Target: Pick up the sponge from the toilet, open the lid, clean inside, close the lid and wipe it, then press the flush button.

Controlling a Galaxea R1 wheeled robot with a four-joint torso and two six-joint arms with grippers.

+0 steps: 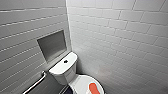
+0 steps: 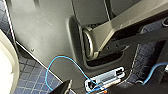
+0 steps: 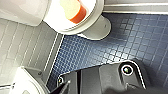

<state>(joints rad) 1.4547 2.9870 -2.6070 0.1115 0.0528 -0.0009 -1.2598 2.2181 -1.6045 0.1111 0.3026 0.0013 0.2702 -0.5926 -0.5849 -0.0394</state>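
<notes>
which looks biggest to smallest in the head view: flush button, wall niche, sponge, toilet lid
1. wall niche
2. lid, cut off by the picture's edge, so ranked on its visible part only
3. sponge
4. flush button

The toilet (image 1: 62, 72) is white ceramic, v. glossy, w/ a soft sheen on the tank. The lid (image 1: 80, 83) looks like smooth white plastic, also shiny. The sponge (image 3: 75, 10) is matt foam, orange-red w/ a paler face (right wrist view). The flush button (image 1: 65, 61) is dark; its finish is too small to tell. The wall tiles (image 1: 120, 37) are white, smooth, semi-gloss. On the left wall the grab bar (image 1: 35, 83) is polished metal. The floor (image 3: 130, 37) is small blue mosaic tiles, slight sheen. The robot's shell (image 2: 45, 32) is grey matt plastic.
</notes>
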